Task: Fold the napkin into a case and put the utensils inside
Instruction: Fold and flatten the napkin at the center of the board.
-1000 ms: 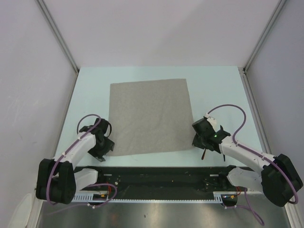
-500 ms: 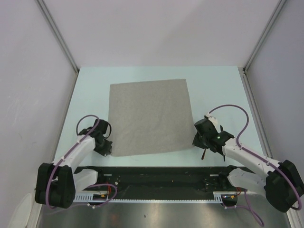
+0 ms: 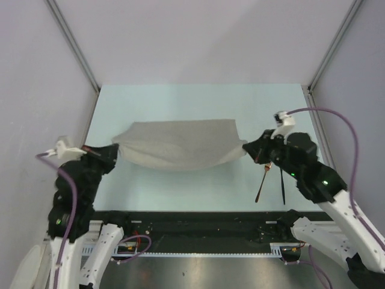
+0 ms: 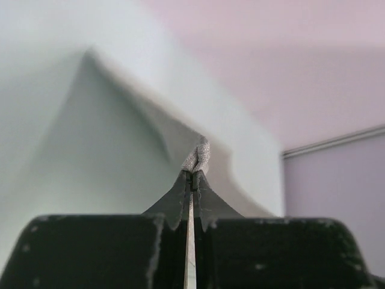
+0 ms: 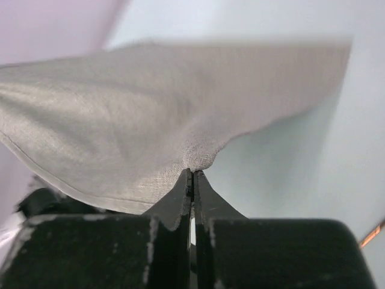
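Two napkin corners inside tight claws

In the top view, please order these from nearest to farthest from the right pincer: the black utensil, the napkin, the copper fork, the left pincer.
1. napkin: held in the right pincer by its right corner.
2. copper fork: lying close by, lower in the view.
3. black utensil: beside the fork, on its right.
4. left pincer: far left, gripping the napkin's other corner.
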`<state>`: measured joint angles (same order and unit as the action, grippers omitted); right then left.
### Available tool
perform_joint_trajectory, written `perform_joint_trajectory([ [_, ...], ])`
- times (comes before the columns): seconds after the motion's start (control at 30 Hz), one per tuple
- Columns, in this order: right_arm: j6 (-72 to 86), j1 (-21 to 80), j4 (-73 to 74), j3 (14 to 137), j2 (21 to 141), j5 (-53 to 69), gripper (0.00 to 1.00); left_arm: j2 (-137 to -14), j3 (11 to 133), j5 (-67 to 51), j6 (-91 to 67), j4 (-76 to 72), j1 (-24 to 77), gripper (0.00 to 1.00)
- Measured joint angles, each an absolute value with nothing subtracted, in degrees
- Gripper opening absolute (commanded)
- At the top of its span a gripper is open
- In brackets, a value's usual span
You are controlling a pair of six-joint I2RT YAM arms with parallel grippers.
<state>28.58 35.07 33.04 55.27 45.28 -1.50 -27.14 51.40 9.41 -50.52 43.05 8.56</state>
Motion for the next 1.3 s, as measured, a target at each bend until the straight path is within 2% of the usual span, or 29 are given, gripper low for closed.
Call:
perform_joint_trajectory([
  [0.13,22.6,35.6,33.5,65.6,37.9,3.0,0.00,-21.2,64.4,7.7,-45.2,38.9,8.6,0.00],
  [0.3,17.7,35.6,31.9,75.4,32.4,11.7,0.00,-19.4,76.1,7.0,-40.5,35.6,9.5,0.00],
  [0.43,17.0,35.5,28.8,76.7,30.9,16.1,0.00,-19.4,81.2,7.3,-38.7,35.0,11.1,0.00],
  [0.57,17.1,35.4,27.1,74.9,33.2,14.7,0.00,-21.2,81.6,10.1,-38.3,34.9,11.5,0.00],
  [0.77,18.0,31.8,25.4,76.2,50.2,8.1,0.00,-33.4,74.5,17.6,-37.5,30.7,11.5,0.00],
  [0.93,21.1,20.7,21.1,76.5,70.7,10.7,0.00,-57.7,71.2,18.7,-35.5,24.5,8.5,0.00],
  [1.07,21.3,17.0,17.5,79.1,87.8,12.9,0.00,-76.3,68.6,12.9,-34.9,19.5,3.0,0.00],
  [1.3,20.9,15.7,14.5,93.9,113.9,18.5,0.00,-95.6,72.0,1.6,-33.9,12.1,-2.4,0.00],
])
